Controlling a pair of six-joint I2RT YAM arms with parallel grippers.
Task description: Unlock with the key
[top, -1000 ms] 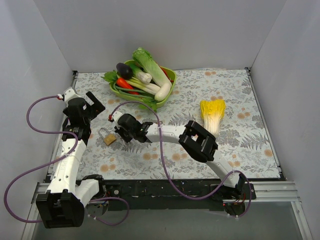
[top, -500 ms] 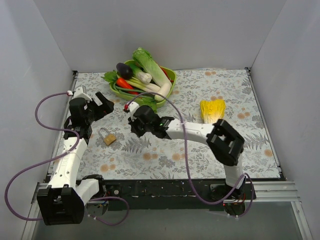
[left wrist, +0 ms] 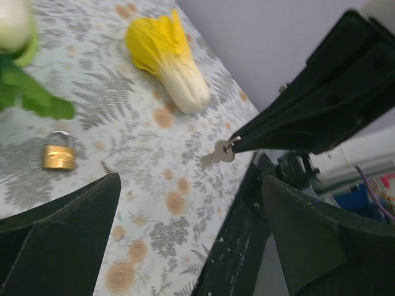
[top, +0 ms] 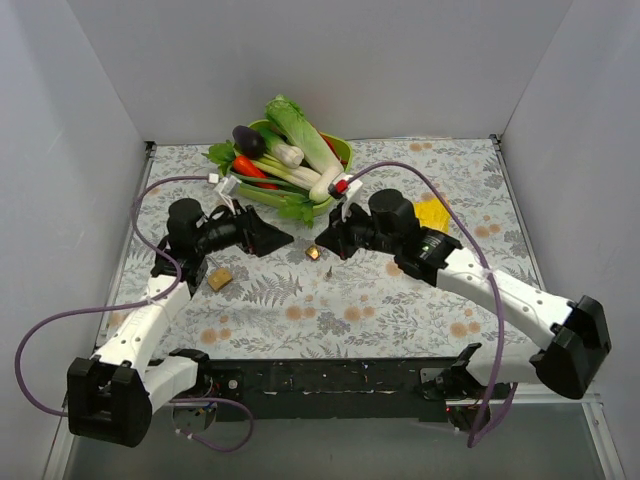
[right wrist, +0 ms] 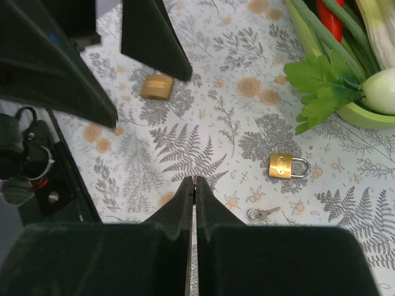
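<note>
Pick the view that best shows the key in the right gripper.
Left wrist: the key sticks out side-on from the shut right gripper, outline clear. Right wrist shows only closed fingertips, the key all but hidden between them. From the top it is too small to make out.

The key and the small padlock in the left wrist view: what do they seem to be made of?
By its look the key is grey metal with a dull shine. The small padlock seems brass: golden-yellow body, silvery shackle.
</note>
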